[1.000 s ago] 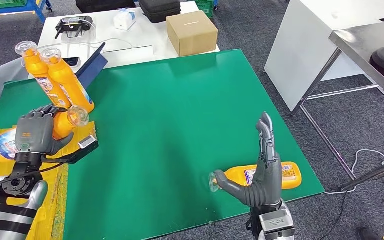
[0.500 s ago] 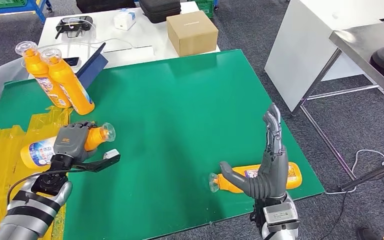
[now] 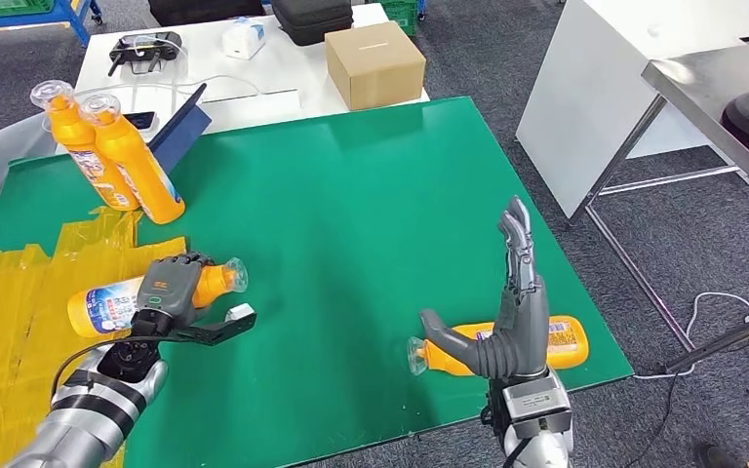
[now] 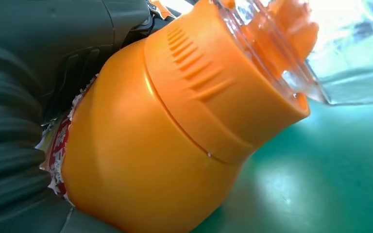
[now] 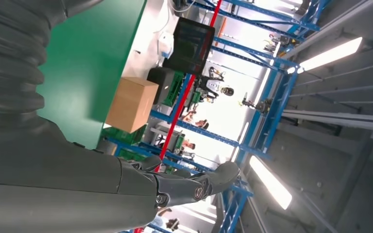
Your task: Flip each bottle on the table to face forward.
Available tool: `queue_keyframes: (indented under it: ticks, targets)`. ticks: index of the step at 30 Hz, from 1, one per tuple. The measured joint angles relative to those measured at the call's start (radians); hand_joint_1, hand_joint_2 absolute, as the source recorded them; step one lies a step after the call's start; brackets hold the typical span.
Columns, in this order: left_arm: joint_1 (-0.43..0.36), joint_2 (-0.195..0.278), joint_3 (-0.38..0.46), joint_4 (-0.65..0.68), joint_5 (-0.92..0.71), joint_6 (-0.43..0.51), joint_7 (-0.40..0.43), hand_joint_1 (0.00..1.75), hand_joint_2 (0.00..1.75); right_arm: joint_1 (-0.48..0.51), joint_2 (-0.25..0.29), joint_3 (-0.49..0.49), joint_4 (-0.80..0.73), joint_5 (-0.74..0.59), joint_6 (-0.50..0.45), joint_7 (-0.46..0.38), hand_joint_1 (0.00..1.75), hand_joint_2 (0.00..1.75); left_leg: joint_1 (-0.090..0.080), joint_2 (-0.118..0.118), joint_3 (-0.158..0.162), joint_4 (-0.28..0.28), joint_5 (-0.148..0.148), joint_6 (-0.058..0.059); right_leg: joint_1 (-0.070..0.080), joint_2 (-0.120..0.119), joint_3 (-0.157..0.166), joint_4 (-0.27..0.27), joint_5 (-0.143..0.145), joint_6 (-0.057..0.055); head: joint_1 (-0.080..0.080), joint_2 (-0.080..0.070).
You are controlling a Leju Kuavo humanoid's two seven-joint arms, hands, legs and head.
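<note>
four orange bottles (image 3: 137,175), one cardboard box (image 3: 374,63)

My head camera looks forward and down over the green table (image 3: 351,214), left wrist camera pressed very close against an orange bottle (image 4: 175,126) above that same green surface, right wrist camera faces past the table edge toward the cardboard box (image 5: 132,104), shared with the head view.

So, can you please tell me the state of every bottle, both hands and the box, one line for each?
Bottle in left hand: on its side, gripped, cap on.
Bottle near right hand: lying on the green mat, cap on.
Two bottles at the far left: side by side, standing upright, caps on.
Left hand: grips a bottle.
Right hand: open, fingers pointing up.
Cardboard box: closed.
</note>
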Motion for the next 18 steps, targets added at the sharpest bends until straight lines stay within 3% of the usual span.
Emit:
queue_keyframes:
  ticks: [1,2,14,18]
  targets:
    - [-0.005,-0.003,-0.001,0.014,0.000,0.003,0.008,0.07,1.75,-0.001,0.000,0.001,0.002,0.000,0.000,0.001,0.00,1.75,0.000,0.000,0.000,0.000,0.000,0.000,0.000,0.000,0.000,0.000,0.000,0.000,0.000,0.000]
    - [-0.010,-0.006,-0.002,0.028,-0.001,0.005,0.020,0.00,1.75,-0.003,0.000,0.001,0.005,0.000,0.001,0.002,0.00,1.75,0.000,0.000,0.000,0.000,0.000,0.000,0.000,0.000,0.000,0.000,0.000,0.000,0.000,0.000]
    - [-0.042,-0.035,0.053,0.163,0.002,0.031,0.087,0.00,1.75,-0.007,0.000,0.012,0.031,0.008,0.004,0.014,0.00,1.75,0.000,0.000,0.004,0.000,0.000,0.000,0.000,0.000,0.004,0.000,0.000,0.000,0.000,0.000]
    - [-0.036,-0.045,0.094,0.180,0.027,0.122,0.075,0.00,1.75,-0.007,0.000,0.017,0.037,0.011,0.005,0.015,0.00,1.75,0.000,0.000,0.005,0.000,0.000,0.000,0.000,0.000,0.004,0.000,0.000,0.000,0.000,0.000]
